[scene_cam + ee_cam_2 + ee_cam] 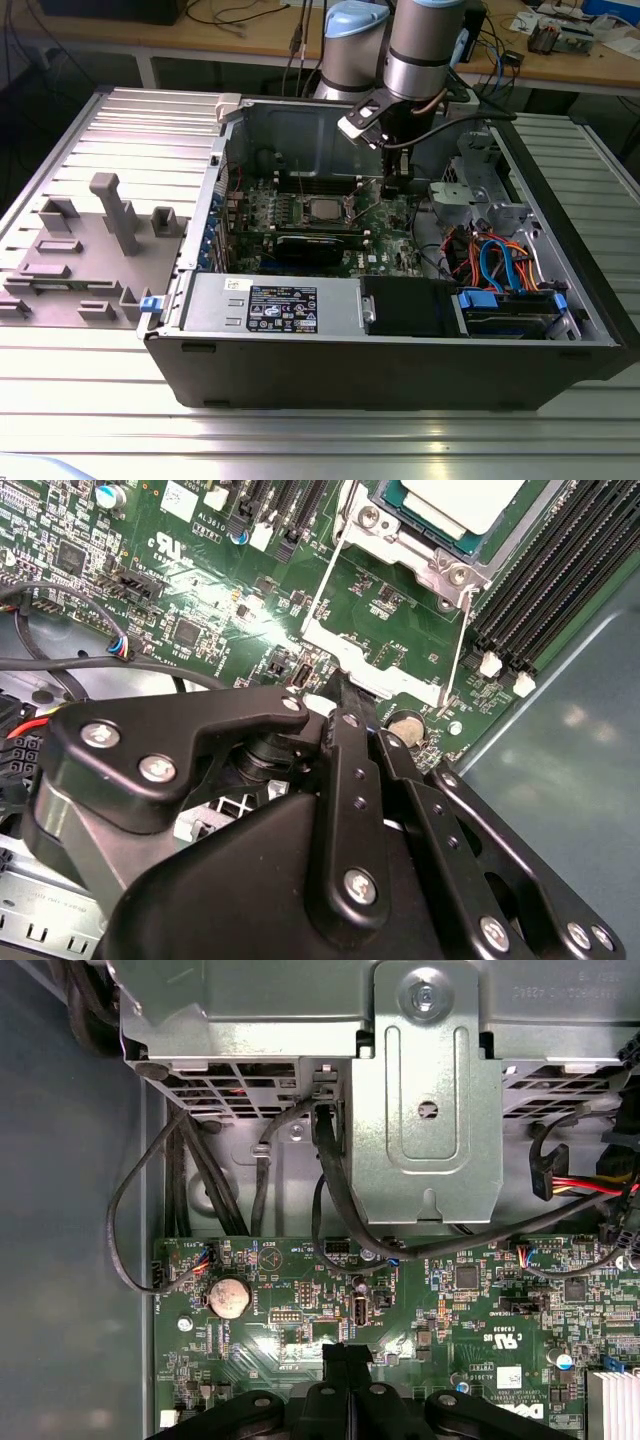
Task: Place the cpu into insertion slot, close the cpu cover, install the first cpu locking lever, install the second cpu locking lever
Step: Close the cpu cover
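Sitting fully closed and empty, the gripper (345, 693) is at the free edge of the raised cpu cover (375, 662).

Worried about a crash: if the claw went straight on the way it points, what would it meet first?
Most likely the green motherboard, just beside the silver socket frame; the claw hangs over the board there. Depth is unclear, so the frame's edge might come first.
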{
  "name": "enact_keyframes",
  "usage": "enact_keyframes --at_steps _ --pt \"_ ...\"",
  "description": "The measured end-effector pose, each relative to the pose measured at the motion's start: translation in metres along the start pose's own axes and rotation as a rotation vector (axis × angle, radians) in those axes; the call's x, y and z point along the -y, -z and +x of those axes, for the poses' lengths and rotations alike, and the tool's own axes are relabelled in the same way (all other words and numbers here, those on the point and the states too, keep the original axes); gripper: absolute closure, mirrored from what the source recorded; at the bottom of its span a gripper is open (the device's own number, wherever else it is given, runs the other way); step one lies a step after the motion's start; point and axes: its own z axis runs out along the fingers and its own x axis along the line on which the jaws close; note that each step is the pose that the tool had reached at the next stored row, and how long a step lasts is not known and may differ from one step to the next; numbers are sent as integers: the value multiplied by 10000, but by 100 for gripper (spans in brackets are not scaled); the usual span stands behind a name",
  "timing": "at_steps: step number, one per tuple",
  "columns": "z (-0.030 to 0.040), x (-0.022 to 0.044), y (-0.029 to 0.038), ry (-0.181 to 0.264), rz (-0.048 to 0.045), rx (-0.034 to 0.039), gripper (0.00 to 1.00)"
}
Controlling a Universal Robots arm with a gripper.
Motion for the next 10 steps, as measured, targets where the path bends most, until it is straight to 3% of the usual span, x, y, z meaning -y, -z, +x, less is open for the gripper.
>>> enact_keyframes --at_steps 10 --pt "0 41 1 0 1 0 89"
